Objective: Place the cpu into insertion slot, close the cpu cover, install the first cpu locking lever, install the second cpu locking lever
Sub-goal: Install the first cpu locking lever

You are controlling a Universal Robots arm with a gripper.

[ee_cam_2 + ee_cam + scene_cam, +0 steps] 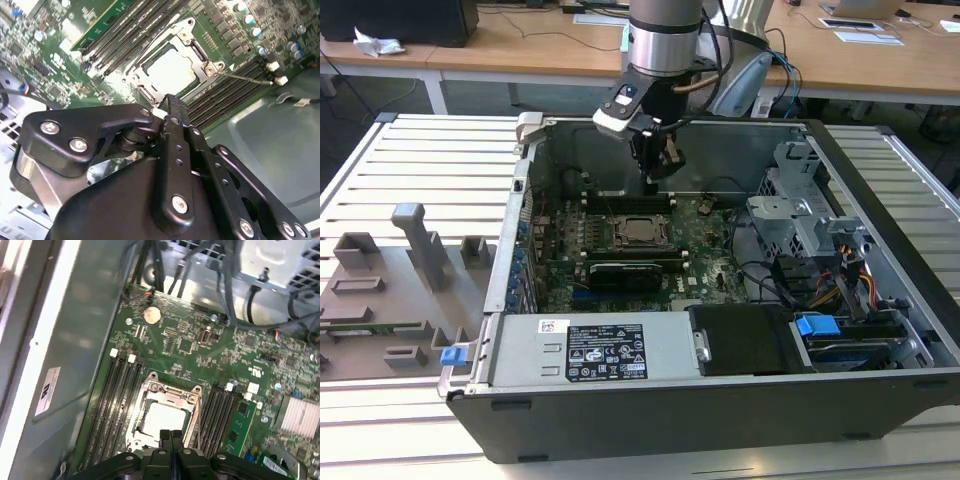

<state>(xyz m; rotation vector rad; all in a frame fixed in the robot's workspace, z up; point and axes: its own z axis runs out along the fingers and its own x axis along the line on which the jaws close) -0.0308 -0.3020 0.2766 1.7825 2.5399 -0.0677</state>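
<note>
The cpu (164, 419) lies flat in the insertion slot (638, 231) on the green motherboard, its pale metal top showing in both wrist views (170, 67). The cpu cover (172, 389) lies down around it as a silvery frame (192, 37). A thin wire lever (246, 78) sticks out sideways from one corner of the socket. My gripper (654, 182) hangs just above the far edge of the socket in the exterior view. Its black fingers (165, 436) are shut together with nothing between them, the tips (169, 101) over the socket's rim.
The open computer case has metal walls (525, 200) all round. Memory slots (117, 395) run along both sides of the socket. A drive cage (800, 215) with cables sits at the exterior view's right, a power supply (590, 350) at the front. Grey fixtures (415, 260) stand outside the case.
</note>
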